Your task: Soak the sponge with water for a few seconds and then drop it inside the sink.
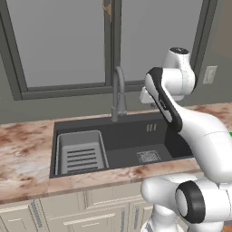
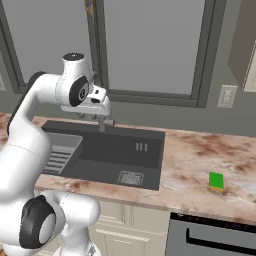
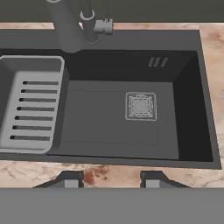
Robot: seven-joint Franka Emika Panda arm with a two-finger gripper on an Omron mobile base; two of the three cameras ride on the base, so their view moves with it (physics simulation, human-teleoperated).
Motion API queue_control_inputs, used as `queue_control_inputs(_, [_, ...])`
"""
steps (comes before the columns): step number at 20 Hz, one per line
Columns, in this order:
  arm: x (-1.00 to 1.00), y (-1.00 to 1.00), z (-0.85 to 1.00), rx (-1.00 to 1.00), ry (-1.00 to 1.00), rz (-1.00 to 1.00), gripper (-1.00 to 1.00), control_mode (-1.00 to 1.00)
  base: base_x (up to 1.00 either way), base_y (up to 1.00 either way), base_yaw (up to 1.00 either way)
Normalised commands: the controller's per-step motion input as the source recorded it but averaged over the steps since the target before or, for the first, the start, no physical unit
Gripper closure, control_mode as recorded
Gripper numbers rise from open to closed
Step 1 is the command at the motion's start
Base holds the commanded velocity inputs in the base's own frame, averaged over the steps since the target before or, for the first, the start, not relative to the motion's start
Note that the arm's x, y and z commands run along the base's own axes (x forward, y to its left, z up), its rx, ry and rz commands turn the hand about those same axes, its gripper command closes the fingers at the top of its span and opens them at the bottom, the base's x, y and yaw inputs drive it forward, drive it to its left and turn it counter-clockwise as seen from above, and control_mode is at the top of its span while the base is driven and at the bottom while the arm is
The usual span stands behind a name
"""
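The sponge (image 2: 216, 180), a small green block with a yellow layer, lies flat on the marbled counter well to the right of the sink (image 2: 115, 150). The sink is a dark grey basin (image 1: 127, 154) with a square drain grate (image 3: 140, 106) and a tall gooseneck faucet (image 1: 118, 93). No water is in view at the faucet. My gripper (image 2: 102, 122) hangs above the sink's front edge, far from the sponge. In the hand view my gripper (image 3: 111, 181) points down into the basin (image 3: 105, 118), open, with nothing between its tips.
A lighter grey slotted rack (image 1: 81, 154) sits in the sink's left part. Behind the faucet runs a window sill, with a wall outlet (image 2: 226, 96) to the right. A dark appliance front (image 2: 210, 237) lies below the counter under the sponge.
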Motion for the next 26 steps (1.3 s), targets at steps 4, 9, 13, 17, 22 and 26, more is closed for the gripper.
queue_control_inputs(4, [0.0,-0.02,-0.06,0.0,-0.02,0.0,-1.0,-1.0,0.0,0.0,0.0])
queue_control_inputs(9, [0.03,-0.01,-0.15,0.0,-0.12,0.0,-1.0,-1.0,0.0,0.0,0.0])
queue_control_inputs(13, [0.06,-0.02,-0.25,0.0,-0.19,0.0,-1.0,-1.0,0.0,0.0,0.0])
queue_control_inputs(17, [0.19,-0.01,-0.03,0.08,-0.13,0.0,-1.0,-1.0,0.0,0.0,0.0])
queue_control_inputs(22, [0.25,-0.05,0.0,0.13,-0.15,0.0,-1.0,-1.0,0.0,0.0,0.0])
queue_control_inputs(26, [0.23,-0.15,0.05,0.13,-0.11,0.0,-1.0,-1.0,0.0,0.0,0.0])
